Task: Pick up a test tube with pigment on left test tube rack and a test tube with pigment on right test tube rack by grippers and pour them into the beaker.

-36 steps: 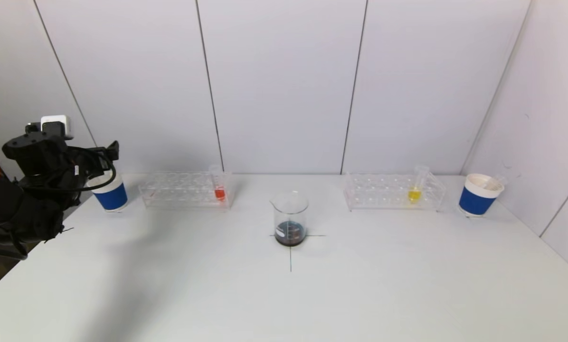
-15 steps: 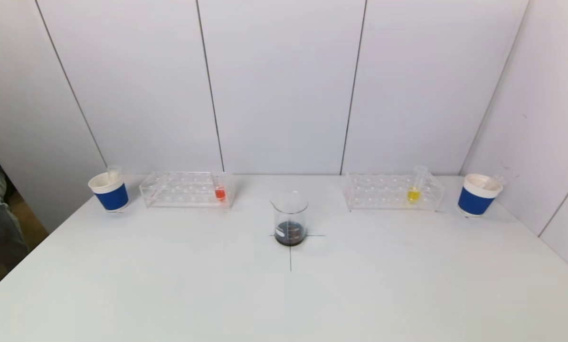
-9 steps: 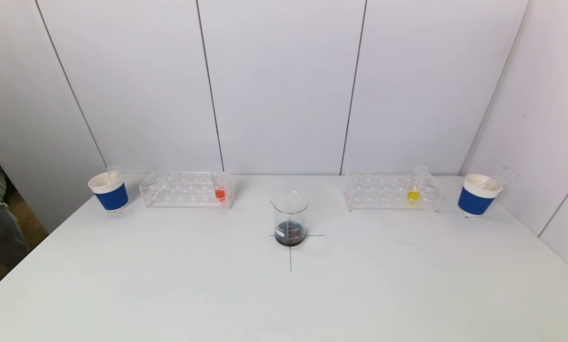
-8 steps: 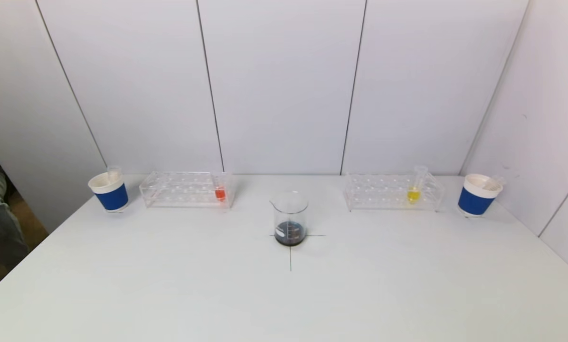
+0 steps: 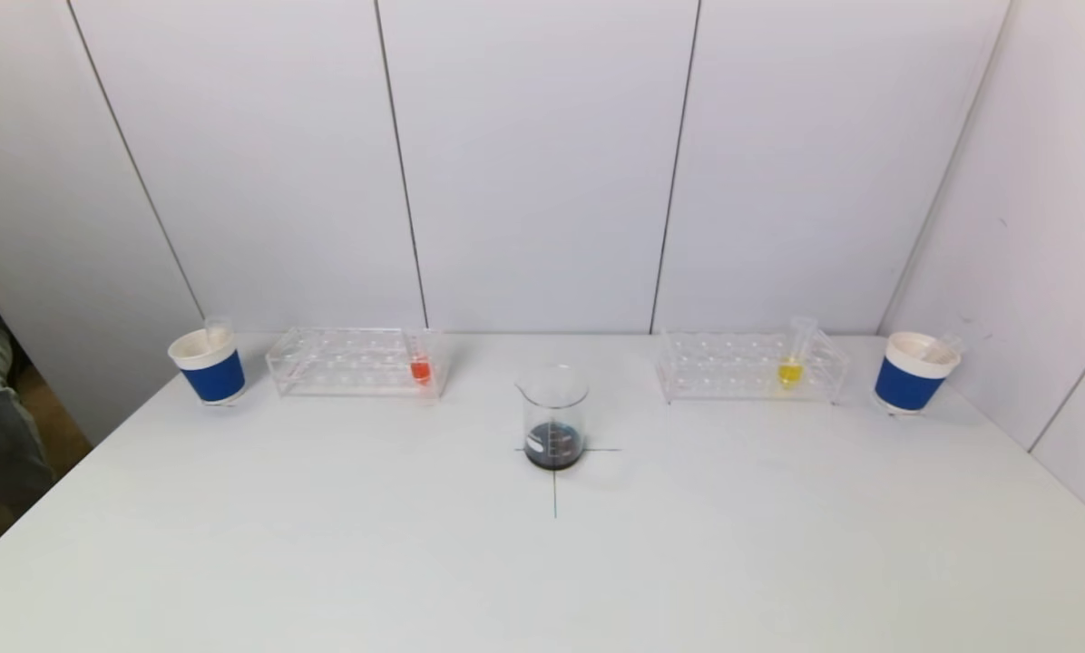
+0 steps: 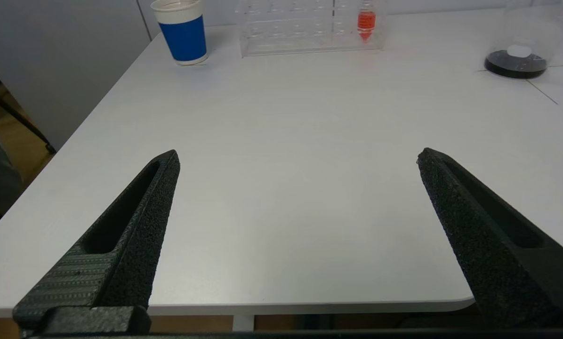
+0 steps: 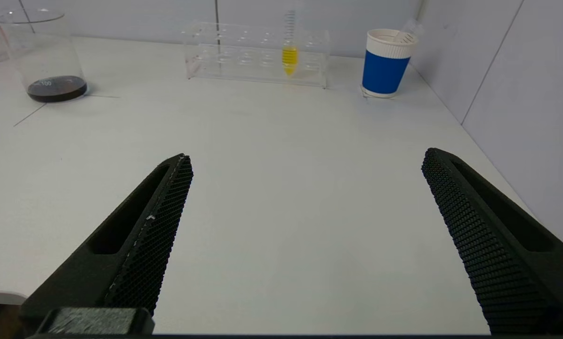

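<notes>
Test tubes both sit in their racks: the red-pigment tube (image 5: 420, 367) at the inner end of the clear left rack (image 5: 354, 362), the yellow-pigment tube (image 5: 792, 363) upright near the outer end of the clear right rack (image 5: 749, 365). Between them the glass beaker (image 5: 554, 417) stands on a cross mark with dark liquid at its bottom. Head view shows no arms; only the wrist views do, the left end effector (image 6: 298, 157) and right end effector (image 7: 307, 157) spread wide, empty, their textured black fingers over the white desk (image 5: 542, 562) near its front edge. Blue-banded paper cups (image 5: 207, 365) (image 5: 910, 372) flank the racks
</notes>
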{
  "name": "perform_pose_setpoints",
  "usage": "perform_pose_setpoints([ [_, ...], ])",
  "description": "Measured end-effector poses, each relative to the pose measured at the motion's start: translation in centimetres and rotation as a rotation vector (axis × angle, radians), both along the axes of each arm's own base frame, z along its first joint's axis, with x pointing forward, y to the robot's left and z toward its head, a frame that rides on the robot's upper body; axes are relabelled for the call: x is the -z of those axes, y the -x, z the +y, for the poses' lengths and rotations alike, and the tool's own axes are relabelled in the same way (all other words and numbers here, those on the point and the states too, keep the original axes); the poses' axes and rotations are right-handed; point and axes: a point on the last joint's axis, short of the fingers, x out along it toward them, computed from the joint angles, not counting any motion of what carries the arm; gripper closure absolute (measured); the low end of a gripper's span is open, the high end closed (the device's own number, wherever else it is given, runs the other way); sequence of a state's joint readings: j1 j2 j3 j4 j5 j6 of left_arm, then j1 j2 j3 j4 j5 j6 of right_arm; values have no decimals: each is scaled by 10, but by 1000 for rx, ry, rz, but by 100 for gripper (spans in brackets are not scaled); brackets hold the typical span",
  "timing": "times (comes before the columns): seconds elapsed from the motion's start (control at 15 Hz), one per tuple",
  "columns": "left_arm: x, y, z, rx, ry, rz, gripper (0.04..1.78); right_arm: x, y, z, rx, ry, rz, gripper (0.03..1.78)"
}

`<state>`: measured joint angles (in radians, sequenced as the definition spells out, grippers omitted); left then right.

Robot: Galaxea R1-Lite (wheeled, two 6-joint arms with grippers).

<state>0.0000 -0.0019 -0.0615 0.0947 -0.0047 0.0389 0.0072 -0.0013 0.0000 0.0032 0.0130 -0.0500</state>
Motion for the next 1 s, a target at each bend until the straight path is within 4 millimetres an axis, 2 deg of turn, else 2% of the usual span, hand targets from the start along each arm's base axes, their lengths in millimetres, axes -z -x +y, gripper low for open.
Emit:
perform_pose_setpoints([
  [1.0,5,-2,0,-4,19,12,6,0,0,0,-2,12,0,4],
])
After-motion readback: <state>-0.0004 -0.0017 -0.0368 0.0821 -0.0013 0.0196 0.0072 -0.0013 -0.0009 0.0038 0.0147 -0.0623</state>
